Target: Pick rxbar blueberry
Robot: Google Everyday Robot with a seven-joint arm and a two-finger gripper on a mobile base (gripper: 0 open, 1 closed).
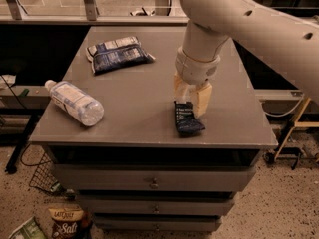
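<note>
The rxbar blueberry (187,119) is a small dark navy wrapper with white text, at the front right of the grey table (129,108). My gripper (191,101) hangs from the big white arm (239,19) straight over the bar's far end. Its cream fingers (202,99) stand on either side of that end and are closed on it. The bar's near end points at the table's front edge and rests on the table.
A clear water bottle (75,102) lies at the table's left front. A blue-and-white packet (117,55) lies at the back left. Drawers (152,180) sit under the tabletop. A chip bag (67,222) and a wire basket (42,176) are on the floor at left.
</note>
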